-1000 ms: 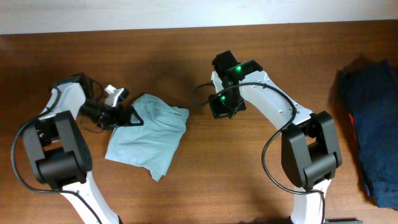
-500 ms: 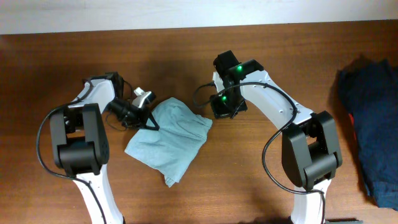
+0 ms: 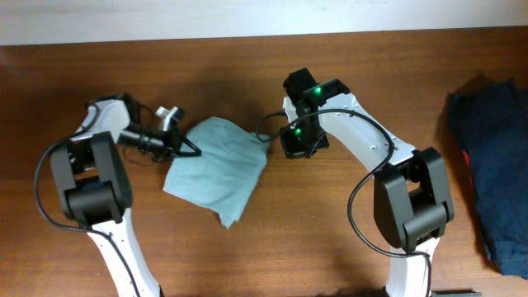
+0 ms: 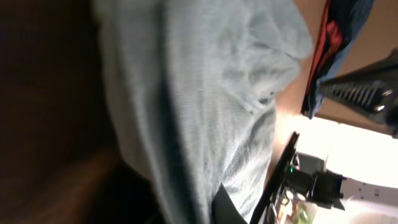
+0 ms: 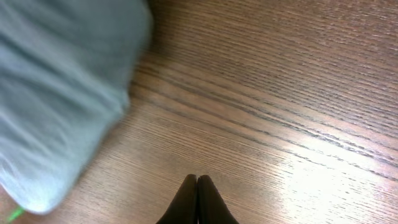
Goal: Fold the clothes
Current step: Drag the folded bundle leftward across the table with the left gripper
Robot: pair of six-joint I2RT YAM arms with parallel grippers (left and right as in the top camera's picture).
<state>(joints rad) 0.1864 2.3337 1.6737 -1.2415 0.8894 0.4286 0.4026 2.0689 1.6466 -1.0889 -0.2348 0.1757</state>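
The clothes (image 3: 219,169), a pale grey-blue T-shirt, lie crumpled in a rough folded patch on the wooden table (image 3: 330,239), left of centre. My left gripper (image 3: 191,151) lies low at the shirt's upper left edge, shut on the fabric. In the left wrist view the shirt (image 4: 205,93) fills the middle of the frame and runs down between the jaws (image 4: 206,200); one dark finger (image 4: 225,208) shows beside the cloth. My right gripper (image 3: 290,142) hovers just right of the shirt, shut and holding nothing (image 5: 197,178). In the right wrist view the shirt's edge (image 5: 56,93) is at the left.
A dark navy garment with a red patch (image 3: 491,165) lies heaped at the table's right edge and also shows in the left wrist view (image 4: 333,37). A pale wall strip (image 3: 247,16) borders the table's far side.
My left gripper closed on the shirt's left edge. It swung right, then back left and slightly up, and the shirt shifted with it. The right arm stayed still.
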